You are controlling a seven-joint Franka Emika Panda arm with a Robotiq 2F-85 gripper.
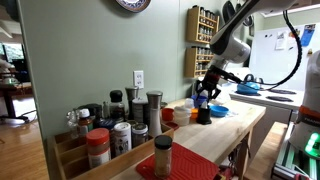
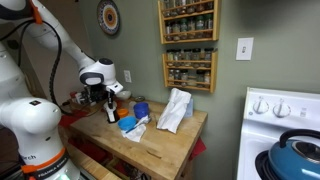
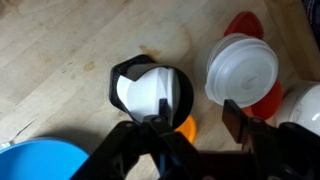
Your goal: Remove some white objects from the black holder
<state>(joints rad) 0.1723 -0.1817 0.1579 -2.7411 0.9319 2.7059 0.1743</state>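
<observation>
Wooden counter [image 3: 60,50] | black holder [image 3: 125,78] of white objects [image 3: 145,92] near middle of counter's depth | fingers [image 3: 238,122] spread apart above it, gripping nothing

My arm [image 1: 233,38] arched up and over, wrist aimed down at a tilt, gripper [image 1: 204,99] hanging at low end. Wrist view: both fingers [image 3: 158,120] dark, jaws spread wide apart, wide gap between pads.

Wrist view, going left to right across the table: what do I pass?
The blue bowl → black holder with white objects inside → round white lid.
</observation>
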